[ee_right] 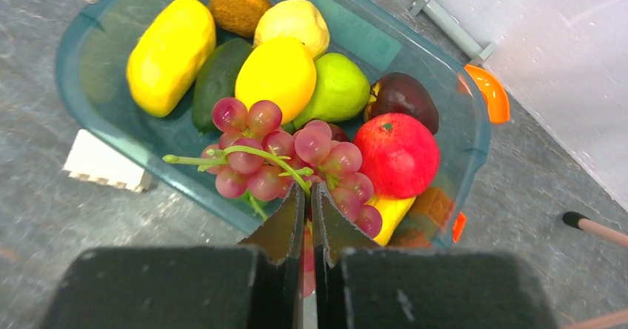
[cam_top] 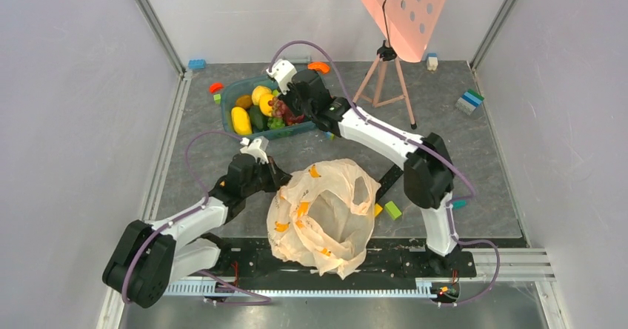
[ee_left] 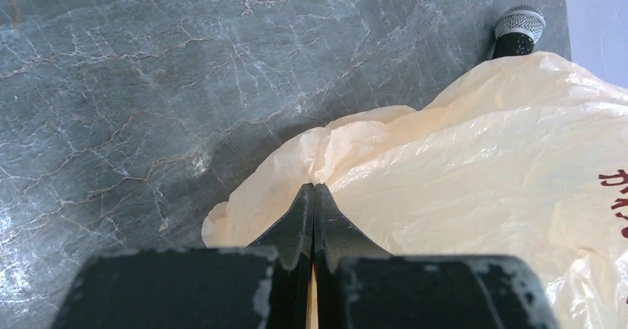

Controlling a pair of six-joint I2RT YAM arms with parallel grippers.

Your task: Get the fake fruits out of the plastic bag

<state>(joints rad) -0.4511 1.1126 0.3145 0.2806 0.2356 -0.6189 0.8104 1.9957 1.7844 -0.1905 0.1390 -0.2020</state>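
The plastic bag (cam_top: 326, 218) lies crumpled near the table's front edge, its mouth facing up; no fruit shows inside it. My left gripper (cam_top: 275, 186) (ee_left: 313, 188) is shut on a gathered fold of the bag's (ee_left: 459, 166) left rim. My right gripper (cam_top: 290, 114) (ee_right: 309, 188) is shut on the green stem of the grape bunch (ee_right: 266, 147), over the teal tub (ee_right: 70, 55). In the tub lie other fake fruits: a red round one (ee_right: 398, 155), a maroon one (ee_right: 403, 95), a yellow lemon (ee_right: 275, 77) and a green one (ee_right: 337, 88).
The teal tub (cam_top: 228, 90) stands at the back left. A tripod (cam_top: 385, 77) bearing a pink panel stands at the back right. Toy blocks (cam_top: 392, 210) (cam_top: 469, 101) (cam_top: 196, 64) lie scattered about; a white block (ee_right: 104, 162) lies beside the tub.
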